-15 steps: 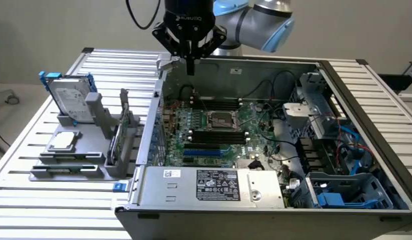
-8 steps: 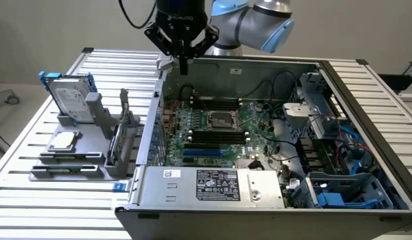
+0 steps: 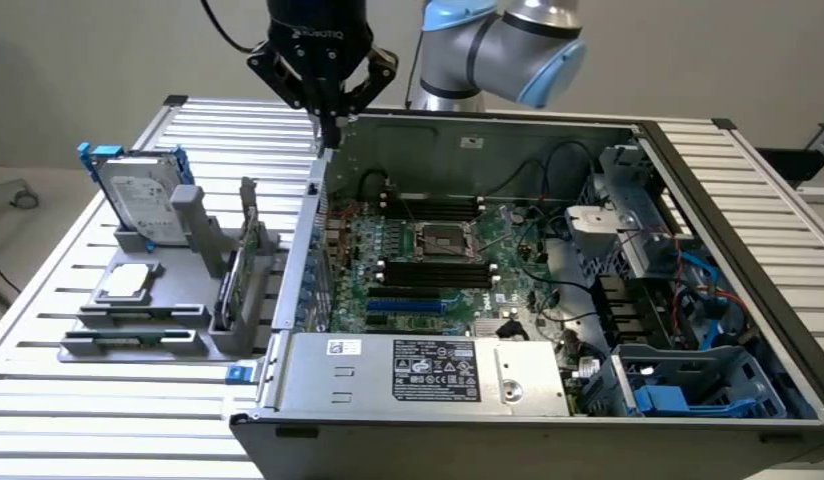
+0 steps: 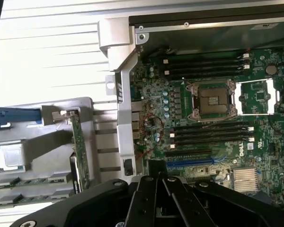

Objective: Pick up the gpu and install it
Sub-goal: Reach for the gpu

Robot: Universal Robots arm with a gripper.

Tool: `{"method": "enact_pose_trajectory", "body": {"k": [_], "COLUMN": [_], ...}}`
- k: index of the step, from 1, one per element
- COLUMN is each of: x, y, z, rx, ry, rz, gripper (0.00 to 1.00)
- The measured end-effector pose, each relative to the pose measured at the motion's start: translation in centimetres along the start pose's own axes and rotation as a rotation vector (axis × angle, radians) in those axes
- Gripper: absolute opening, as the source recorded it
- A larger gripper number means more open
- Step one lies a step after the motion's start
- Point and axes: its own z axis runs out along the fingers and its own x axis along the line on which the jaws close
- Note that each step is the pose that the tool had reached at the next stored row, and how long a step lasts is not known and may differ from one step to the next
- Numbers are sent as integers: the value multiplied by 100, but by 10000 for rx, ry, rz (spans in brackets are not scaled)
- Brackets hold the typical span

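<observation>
Ext. view takes in the whole open PC case (image 3: pixel 731 270) w/ PSU (image 3: pixel 426 368) at the front. Wrist view looks down on the motherboard (image 4: pixel 203 127) & CPU socket (image 4: pixel 215 99). The gpu (image 3: pixel 239 275) stands on edge in the grey rack (image 3: pixel 132 345), just outside the case wall, near the hard drive (image 3: pixel 139 195). Open room above the card. The gripper (image 3: pixel 329 138) hangs over the case's corner edge, fingers together, holding nothing, apart from the gpu.

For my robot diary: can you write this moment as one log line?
pincer: shut, above case edge | gpu: upright in gray holder, not gripped
</observation>
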Motion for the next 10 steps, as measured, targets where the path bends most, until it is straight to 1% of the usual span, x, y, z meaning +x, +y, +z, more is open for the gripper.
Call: {"method": "enact_pose_trajectory", "body": {"k": [6,10], "x": [255,414], "y": [-19,-29], "z": [0,0], "rx": [17,33], "ry": [169,322], "rz": [7,15], "gripper": [11,11]}}
